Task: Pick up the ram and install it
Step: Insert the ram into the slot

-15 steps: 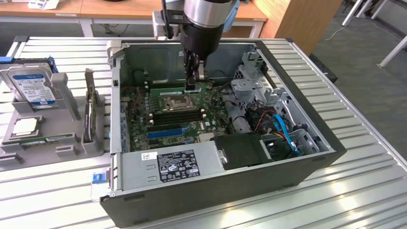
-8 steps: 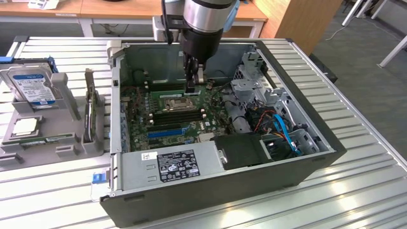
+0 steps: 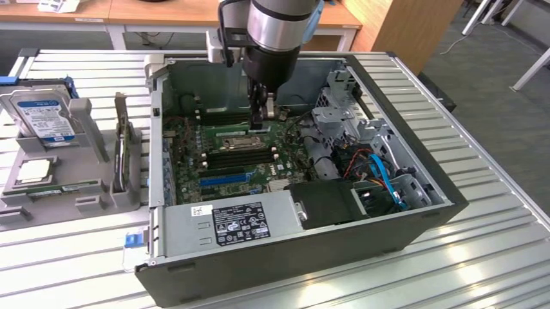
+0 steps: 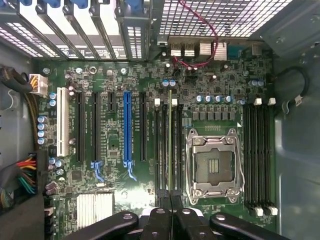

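The ram (image 4: 170, 145) appears edge-on in the wrist view as a thin green strip. It hangs over the black memory slots (image 4: 163, 150) beside the empty CPU socket (image 4: 212, 167). My gripper (image 4: 172, 217) is shut on it, the black fingers (image 4: 156, 220) pressed together at its near end. In the exterior view my gripper (image 3: 265, 123) reaches down into the open computer case (image 3: 301, 257), just above the motherboard (image 3: 236, 167) near the socket. Whether the ram touches a slot I cannot tell.
A second bank of empty black slots (image 4: 260, 155) lies on the socket's other side. The power supply (image 3: 232, 222) and a drive cage with cables (image 3: 378, 174) crowd the case. Outside it, at the exterior view's left, holders carry a hard drive (image 3: 38, 116), an expansion card (image 3: 120, 151) and a CPU chip (image 3: 35, 170).
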`<state>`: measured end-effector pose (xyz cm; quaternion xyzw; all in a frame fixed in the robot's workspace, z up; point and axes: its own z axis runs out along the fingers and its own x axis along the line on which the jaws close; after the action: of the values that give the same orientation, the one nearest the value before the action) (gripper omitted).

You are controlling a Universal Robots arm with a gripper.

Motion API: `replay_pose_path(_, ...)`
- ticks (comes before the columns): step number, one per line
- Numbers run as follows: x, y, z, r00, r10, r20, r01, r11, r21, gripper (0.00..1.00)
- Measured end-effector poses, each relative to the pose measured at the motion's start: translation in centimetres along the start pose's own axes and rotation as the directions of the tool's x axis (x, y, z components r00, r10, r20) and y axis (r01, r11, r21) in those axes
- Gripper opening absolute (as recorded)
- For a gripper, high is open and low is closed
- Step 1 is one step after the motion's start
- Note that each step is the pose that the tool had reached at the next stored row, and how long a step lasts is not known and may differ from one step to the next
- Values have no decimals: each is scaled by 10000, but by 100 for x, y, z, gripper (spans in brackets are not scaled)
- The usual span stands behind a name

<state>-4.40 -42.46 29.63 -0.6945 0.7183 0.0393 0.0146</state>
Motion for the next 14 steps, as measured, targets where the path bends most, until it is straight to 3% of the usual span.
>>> replay_pose_path(14, 34, -7, 170, 10000, 0, 0, 0, 10000, -1, 11)
